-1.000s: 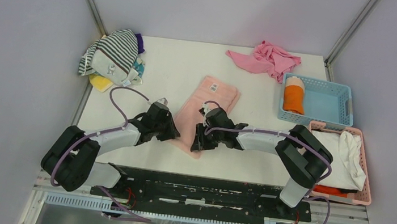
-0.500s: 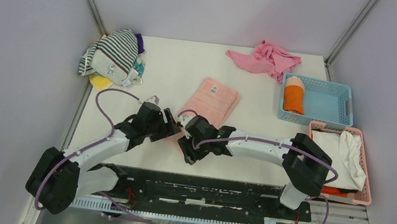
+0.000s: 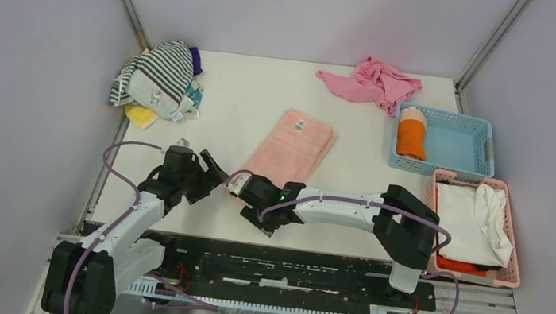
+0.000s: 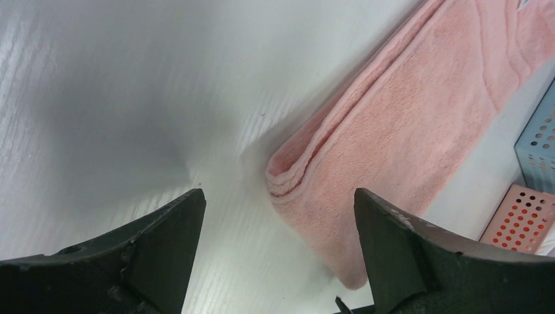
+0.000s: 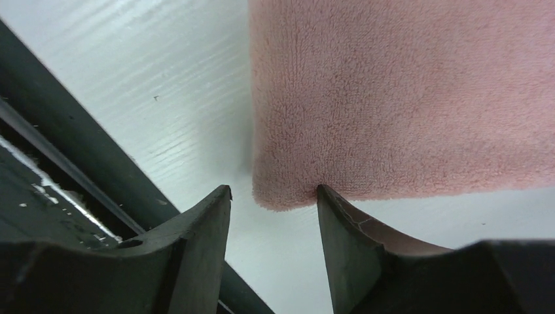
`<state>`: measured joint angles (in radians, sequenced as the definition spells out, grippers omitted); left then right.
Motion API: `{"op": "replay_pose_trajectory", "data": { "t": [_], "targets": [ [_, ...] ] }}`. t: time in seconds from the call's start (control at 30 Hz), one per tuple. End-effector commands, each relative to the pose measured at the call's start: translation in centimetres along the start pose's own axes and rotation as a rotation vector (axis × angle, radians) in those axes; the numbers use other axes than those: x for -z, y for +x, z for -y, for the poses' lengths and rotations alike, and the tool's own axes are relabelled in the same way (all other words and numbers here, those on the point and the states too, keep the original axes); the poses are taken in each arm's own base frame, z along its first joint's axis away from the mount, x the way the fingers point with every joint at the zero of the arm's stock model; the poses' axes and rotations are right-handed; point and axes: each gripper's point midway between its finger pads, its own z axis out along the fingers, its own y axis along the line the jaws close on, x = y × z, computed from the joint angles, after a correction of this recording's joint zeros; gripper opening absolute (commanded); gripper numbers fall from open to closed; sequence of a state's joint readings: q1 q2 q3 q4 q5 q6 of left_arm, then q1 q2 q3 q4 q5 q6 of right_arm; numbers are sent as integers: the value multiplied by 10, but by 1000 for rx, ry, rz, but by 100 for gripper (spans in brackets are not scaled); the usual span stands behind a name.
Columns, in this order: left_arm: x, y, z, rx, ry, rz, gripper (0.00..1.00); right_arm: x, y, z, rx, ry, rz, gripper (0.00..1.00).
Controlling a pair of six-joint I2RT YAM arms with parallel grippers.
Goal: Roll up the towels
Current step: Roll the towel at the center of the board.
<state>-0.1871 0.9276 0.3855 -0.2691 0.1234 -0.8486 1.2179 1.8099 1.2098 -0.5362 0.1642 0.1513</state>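
A pale pink towel with a white label lies folded flat in the middle of the table. My left gripper hovers just left of its near corner, wide open and empty. In the left wrist view the layered folded edge lies ahead between the fingers. My right gripper sits at the towel's near end, open. The towel's corner lies just beyond its tips, unpinched. An orange towel, rolled, lies in the blue basket.
A striped cloth pile sits at the back left and a crumpled pink cloth at the back. A pink basket with white cloths stands at the right. A black rail runs along the near edge.
Both grippers have opened and let go of the pink towel's near end. The left one moved a little to the left and the right one slightly toward the near edge. The towel lies flat.
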Motion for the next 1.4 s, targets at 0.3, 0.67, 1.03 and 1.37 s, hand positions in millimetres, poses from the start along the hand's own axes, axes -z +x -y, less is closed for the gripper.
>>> {"op": "replay_pose_trajectory", "data": {
  "t": [0.3, 0.67, 1.03, 1.37],
  "targets": [
    [-9, 18, -4, 23, 2, -94, 91, -35, 25, -3, 47, 25, -146, 31],
    [-6, 33, 4, 106, 21, -106, 90, -12, 0, -18, -113, -133, 45, 2],
    [-20, 33, -7, 106, -76, -74, 67, -13, -3, -18, -193, -183, 111, 1],
    [-35, 28, -15, 77, -125, -52, 29, -8, -4, -23, -208, -257, 148, 1]
  ]
}}
